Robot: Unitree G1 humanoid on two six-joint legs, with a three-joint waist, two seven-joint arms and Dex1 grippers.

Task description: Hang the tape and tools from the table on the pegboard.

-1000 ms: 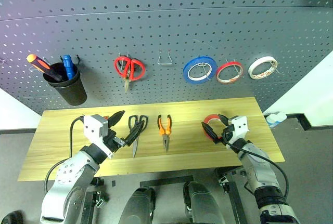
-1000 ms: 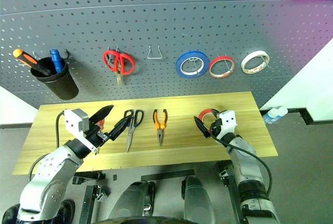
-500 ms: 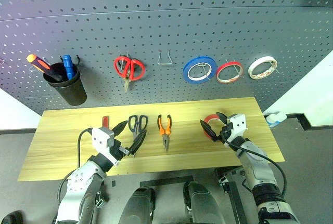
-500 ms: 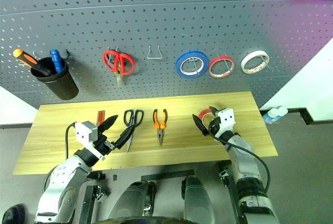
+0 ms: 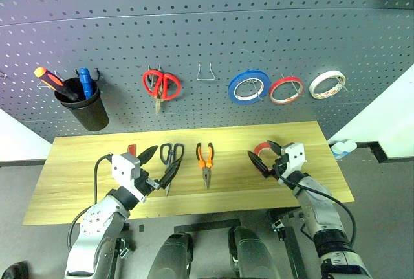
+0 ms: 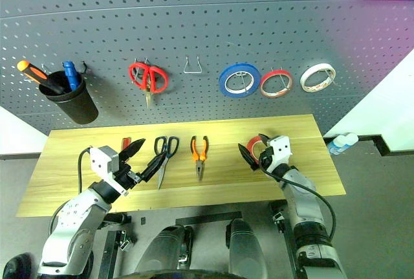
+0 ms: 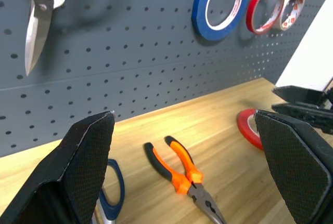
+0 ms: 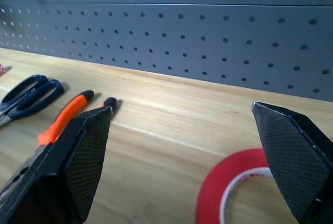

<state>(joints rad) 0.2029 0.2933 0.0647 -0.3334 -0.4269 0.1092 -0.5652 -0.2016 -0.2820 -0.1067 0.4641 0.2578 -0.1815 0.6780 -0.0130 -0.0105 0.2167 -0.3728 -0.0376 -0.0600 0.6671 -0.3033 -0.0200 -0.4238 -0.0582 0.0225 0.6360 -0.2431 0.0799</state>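
Observation:
The red tape (image 8: 232,184) lies flat on the table (image 5: 77,162) toward its right end. My right gripper (image 5: 259,150) is open, its fingers held in the air above the roll without closing on it. The dark-handled scissors (image 5: 173,150), the orange-and-black pliers (image 5: 205,161) and the red-handled screwdriver (image 5: 132,149) lie side by side left of centre. My left gripper (image 5: 167,156) hovers open well above the scissors and holds nothing. The pegboard (image 5: 194,33) rises behind the table.
On the board hang a black cup (image 5: 83,107) with an orange and a blue screwdriver, red scissors (image 5: 160,86), a bare wire hook (image 5: 206,73), a blue roll (image 5: 248,87), a red ring (image 5: 285,89) and a white ring (image 5: 326,84).
My left gripper has sunk a little toward the table, and the red screwdriver's handle now shows beside it. The right gripper has stayed at the tape.

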